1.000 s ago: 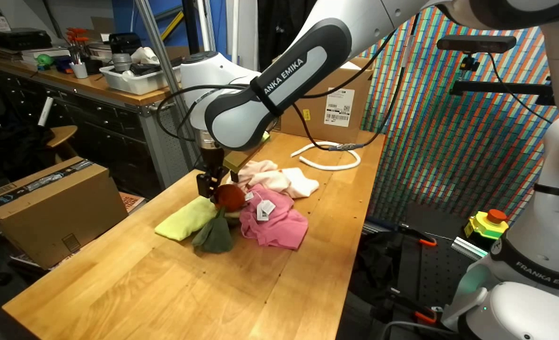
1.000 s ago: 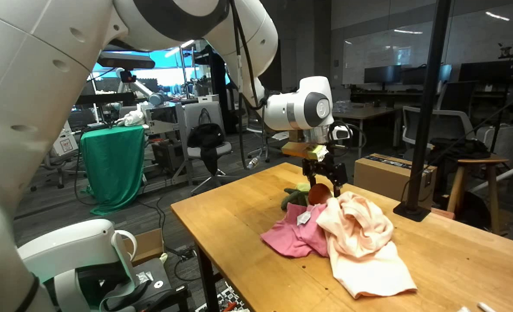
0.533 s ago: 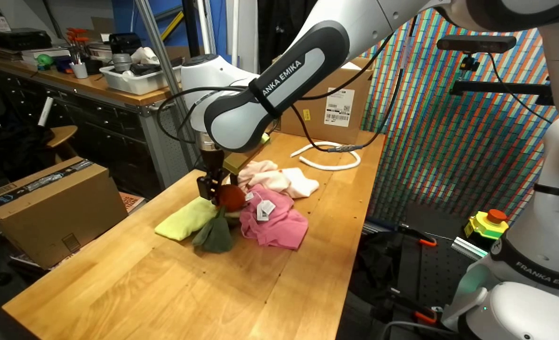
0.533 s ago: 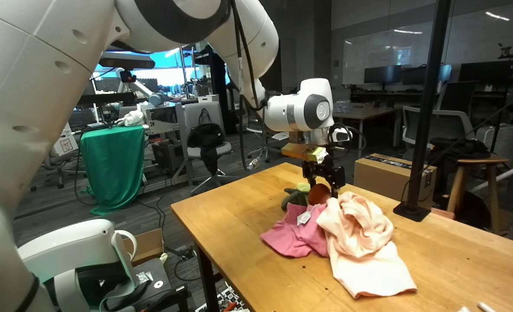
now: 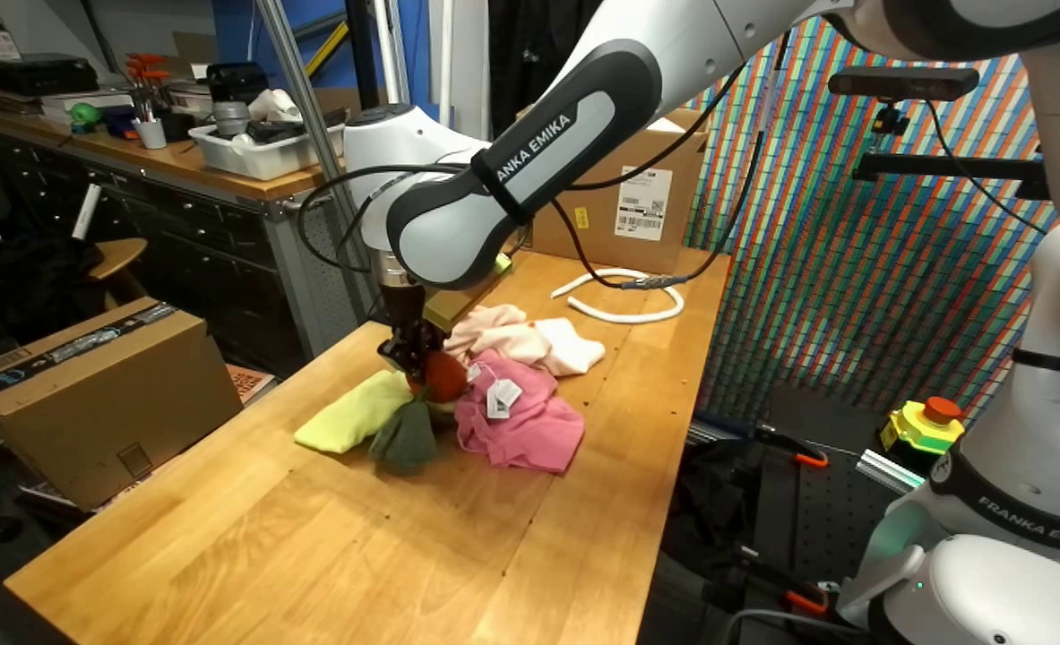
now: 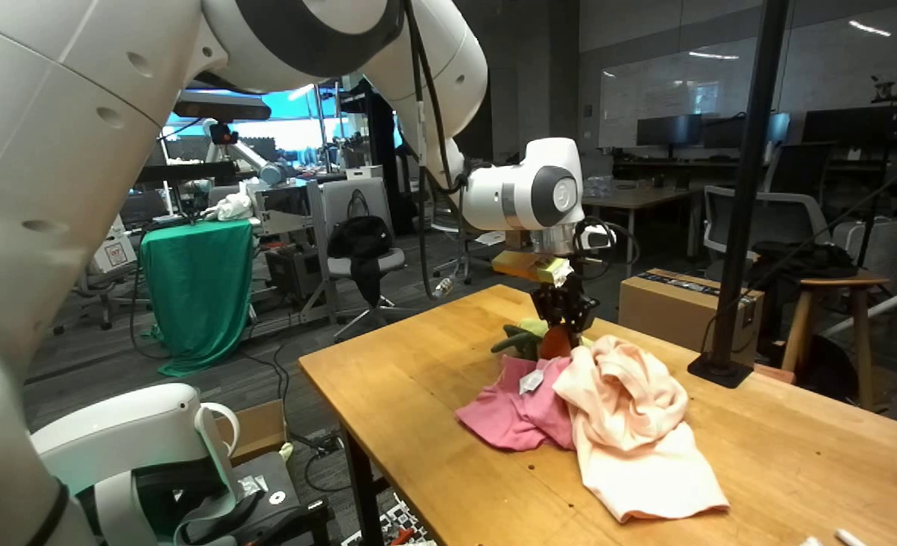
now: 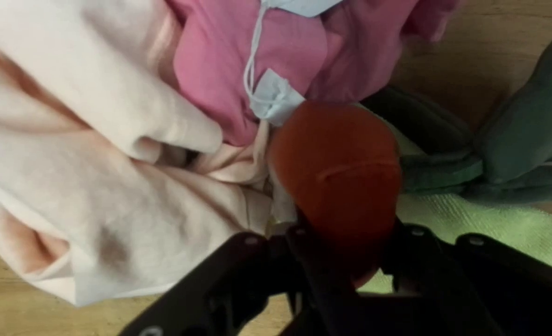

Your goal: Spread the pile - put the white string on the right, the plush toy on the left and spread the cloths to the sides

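Base [image 5: 1009,506] — FRANKA EMIKA | tags [image 5: 503,398] on pink cloth [image 5: 534,443] — illegible | tool [image 7: 350,233] grips plush [image 7: 336,154]

From here the toy [image 5: 444,376] sits between left cloth [image 5: 350,419] and right cloth [image 5: 530,434], third cloth [image 5: 516,340] behind; string [image 5: 626,318] toward the surface's [image 5: 332,555] far right corner, before the box [image 5: 601,215].

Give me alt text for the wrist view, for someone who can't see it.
The gripper, at the bottom, pinches a red-orange plush toy. A cream-pink cloth fills the left, a pink cloth with white tags lies at the top, and dark green fabric and a yellow-green cloth lie right.
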Robot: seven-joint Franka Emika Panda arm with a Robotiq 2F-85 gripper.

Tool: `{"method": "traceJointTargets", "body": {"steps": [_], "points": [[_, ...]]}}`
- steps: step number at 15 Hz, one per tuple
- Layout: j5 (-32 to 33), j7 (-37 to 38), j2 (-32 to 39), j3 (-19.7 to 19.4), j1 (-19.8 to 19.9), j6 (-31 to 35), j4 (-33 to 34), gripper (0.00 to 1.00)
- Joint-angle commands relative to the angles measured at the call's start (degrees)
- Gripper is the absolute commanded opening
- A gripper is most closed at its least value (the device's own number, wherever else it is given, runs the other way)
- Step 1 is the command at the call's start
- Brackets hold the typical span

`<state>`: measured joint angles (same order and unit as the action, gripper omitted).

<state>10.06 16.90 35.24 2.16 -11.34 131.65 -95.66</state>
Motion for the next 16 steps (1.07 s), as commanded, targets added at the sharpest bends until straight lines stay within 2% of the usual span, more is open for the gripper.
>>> {"method": "traceJointTargets", "body": {"steps": [1,3,5,6,9,16], "points": [[-0.9,-0.4,0.1,-0.6,-0.7,-1.0,1.0,0.09],[-0.5,0.0,-0.2,-0.8,-1.1,-0.9,0.7,0.06],[-0.3,0.2,-0.6,-0.8,-1.4,-0.8,0.3,0.10],[-0.3,0.4,-0.8,-0.9,-1.6,-0.9,0.1,0.07],[0.4,1.3,-2.3,-1.1,-2.5,-1.1,-0.9,0.09],[2.6,4.3,-7.9,-1.3,-5.5,-2.7,-4.0,0.09]]}}
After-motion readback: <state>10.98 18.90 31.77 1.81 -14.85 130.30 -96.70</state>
